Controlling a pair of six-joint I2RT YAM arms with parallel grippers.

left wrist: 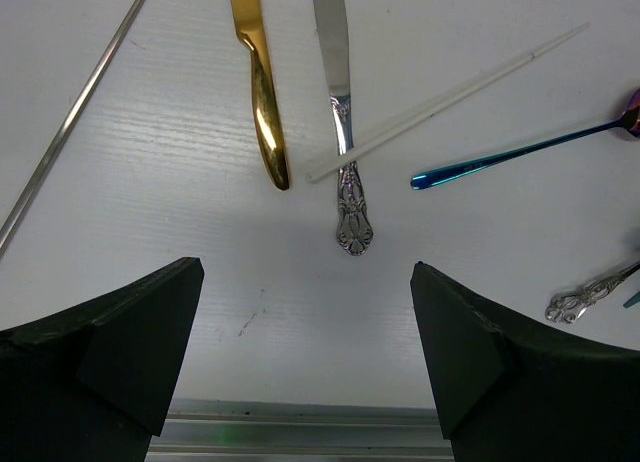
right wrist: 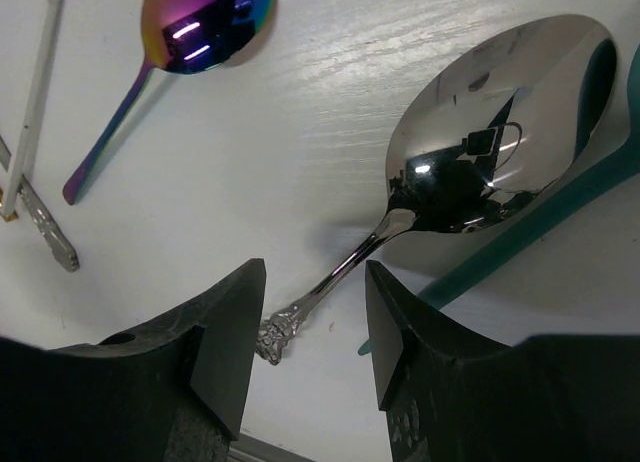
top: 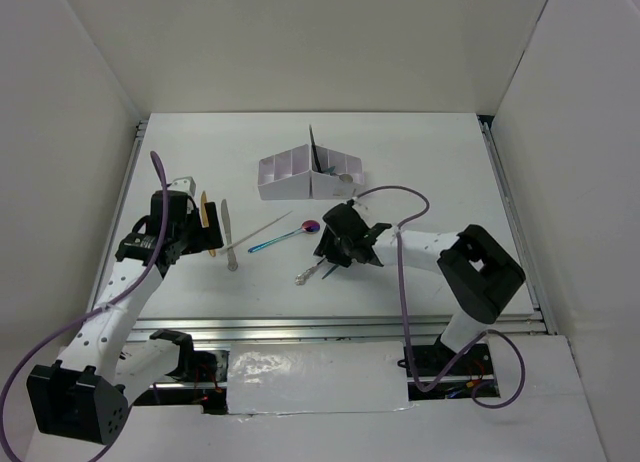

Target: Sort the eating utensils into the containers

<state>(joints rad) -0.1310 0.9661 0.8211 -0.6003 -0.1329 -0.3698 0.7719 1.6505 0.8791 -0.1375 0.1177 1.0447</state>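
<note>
Several utensils lie on the white table. In the left wrist view I see a gold-handled piece (left wrist: 262, 92), a silver knife (left wrist: 340, 112), a white stick (left wrist: 440, 102) lying across the knife, and the blue handle of the iridescent spoon (left wrist: 520, 152). My left gripper (left wrist: 305, 272) is open and empty, just short of the knife's handle end. My right gripper (right wrist: 315, 272) is open, with its jaws either side of the silver spoon's (right wrist: 490, 132) handle and not touching it. A teal utensil (right wrist: 520, 232) lies beside that spoon. The white organizer box (top: 300, 182) stands behind, with a black utensil (top: 318, 152) upright in it.
A thin silver rod (left wrist: 75, 112) lies at the far left of the left wrist view. The iridescent spoon's bowl (right wrist: 205, 22) is just beyond my right gripper. The table's metal front rail (top: 330, 327) runs on the near side of both grippers. White walls enclose the table.
</note>
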